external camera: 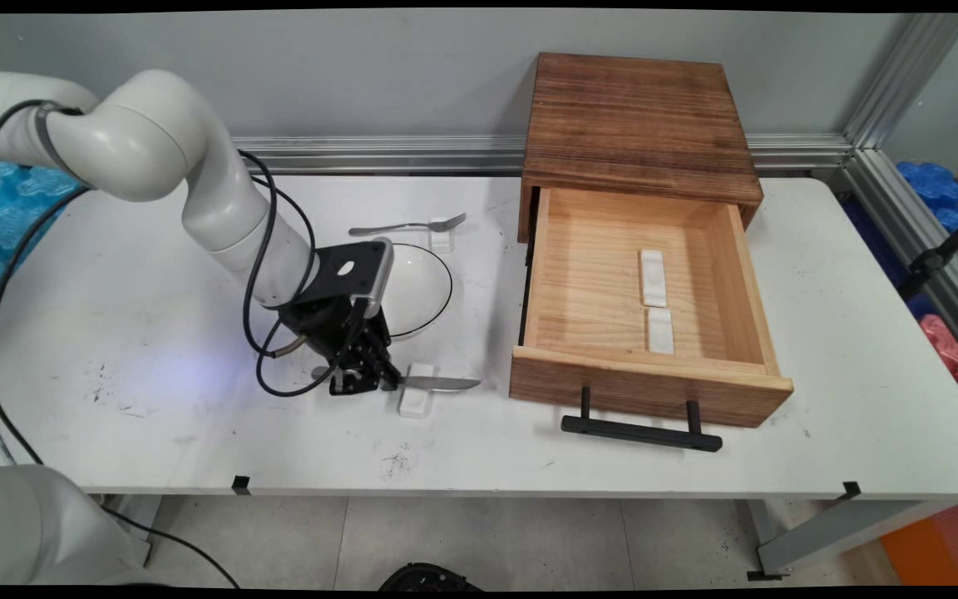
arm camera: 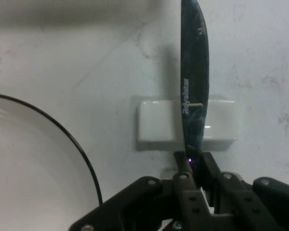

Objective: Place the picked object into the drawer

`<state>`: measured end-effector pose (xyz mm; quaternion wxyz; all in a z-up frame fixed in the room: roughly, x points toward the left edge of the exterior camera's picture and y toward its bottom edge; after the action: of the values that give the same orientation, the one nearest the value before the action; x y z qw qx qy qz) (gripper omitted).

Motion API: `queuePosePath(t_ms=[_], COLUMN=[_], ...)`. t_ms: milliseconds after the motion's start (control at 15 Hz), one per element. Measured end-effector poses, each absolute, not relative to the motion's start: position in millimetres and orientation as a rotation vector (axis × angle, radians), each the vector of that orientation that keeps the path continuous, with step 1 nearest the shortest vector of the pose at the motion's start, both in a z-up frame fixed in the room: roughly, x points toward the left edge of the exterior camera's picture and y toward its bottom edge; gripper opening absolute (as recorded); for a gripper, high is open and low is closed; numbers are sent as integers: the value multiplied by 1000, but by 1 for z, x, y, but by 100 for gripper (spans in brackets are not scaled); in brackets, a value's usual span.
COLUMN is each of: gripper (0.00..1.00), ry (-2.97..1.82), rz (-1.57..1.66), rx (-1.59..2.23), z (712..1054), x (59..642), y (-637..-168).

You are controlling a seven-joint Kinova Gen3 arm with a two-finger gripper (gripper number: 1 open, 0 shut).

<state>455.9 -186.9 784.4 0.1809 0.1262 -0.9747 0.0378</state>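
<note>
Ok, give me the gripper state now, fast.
Gripper: shut on the knife, whose blade lies across the white rest.

The gripper (external camera: 367, 374) is low over the white counter (external camera: 155, 399), its jaws closed on the handle of a table knife (external camera: 437, 383). The blade runs away from the jaws across a small white rest (external camera: 415, 401). Just behind the jaws sits a black-rimmed white plate (external camera: 417, 287).

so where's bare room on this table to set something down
Bare table left of the hand, and right of the drawer. Crowded in the middle: plate, fork, and knife on its white rest, gripped by the hand.
</note>
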Motion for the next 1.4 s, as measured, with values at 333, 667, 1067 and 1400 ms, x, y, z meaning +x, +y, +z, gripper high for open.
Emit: queuePosePath(t_ms=[333,667,1067,1400], gripper=[0,0,0,0], ry=[-2738,-2728,-2715,-2701], rz=[97,95,95,95], rx=[344,327,306,300], z=[806,836,875,908], x=[454,454,453,449], y=[-181,-179,-186,-195])
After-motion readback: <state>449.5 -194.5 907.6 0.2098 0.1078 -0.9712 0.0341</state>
